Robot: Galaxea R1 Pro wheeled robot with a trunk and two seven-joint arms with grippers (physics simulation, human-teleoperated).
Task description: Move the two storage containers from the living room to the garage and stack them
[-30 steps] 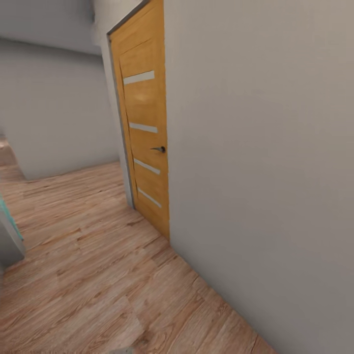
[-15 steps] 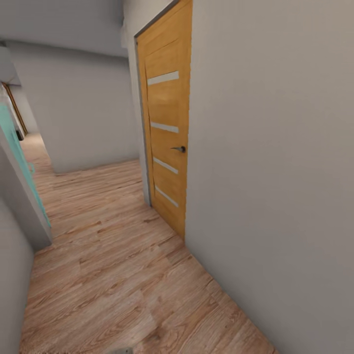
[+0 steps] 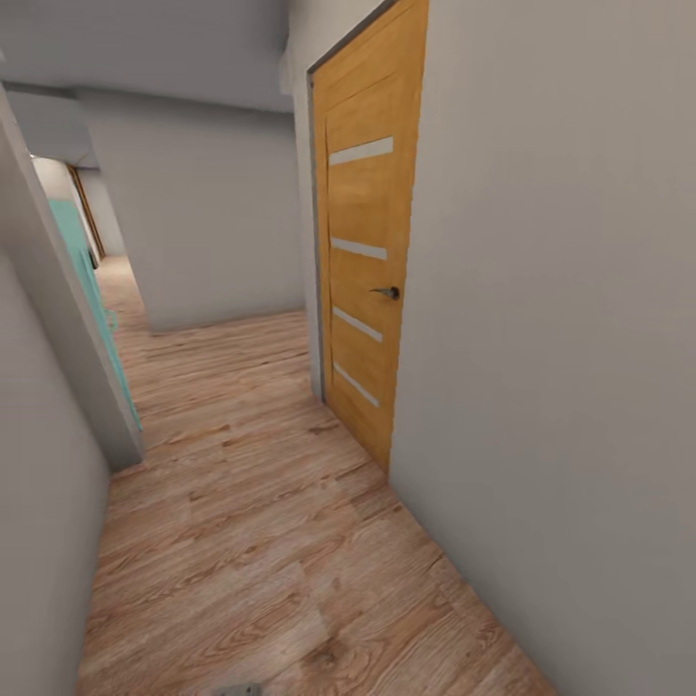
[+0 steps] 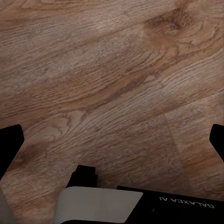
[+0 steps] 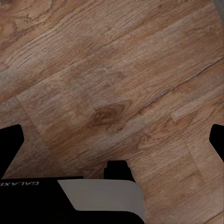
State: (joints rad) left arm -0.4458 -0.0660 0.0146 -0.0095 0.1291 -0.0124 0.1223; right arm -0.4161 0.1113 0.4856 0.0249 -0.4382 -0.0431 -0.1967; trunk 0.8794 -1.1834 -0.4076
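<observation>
Ahead, a narrow hallway with a light wood-plank floor [image 3: 261,541], brown-grained, boards running slantwise across it. On the right, a plain pale grey wall [image 3: 561,338], close by and reaching down to the floor. Set into that wall, a closed honey-orange wooden door [image 3: 367,251] with four slim frosted horizontal strips down its face and a small dark lever handle [image 3: 389,292] on the near edge. Past the door, a grey far wall [image 3: 213,232] across the corridor, with an opening to its left leading deeper in. At the left side, another grey wall [image 3: 39,503], and beyond its end a teal panel [image 3: 82,261] standing upright; too little of it visible to name more exactly. Overhead, a flat grey ceiling [image 3: 145,48].

In the left wrist view, left gripper [image 4: 112,144] aimed down at the planks, black fingers [image 4: 10,144] spread far apart at either edge of the picture, nothing but bare wood between them. Below, a dark part of the robot with a light grey plate and white lettering.

In the right wrist view, right gripper [image 5: 112,144] likewise pointed at the floor, fingers [image 5: 10,144] wide apart, bare boards with a dark knot between them.
</observation>
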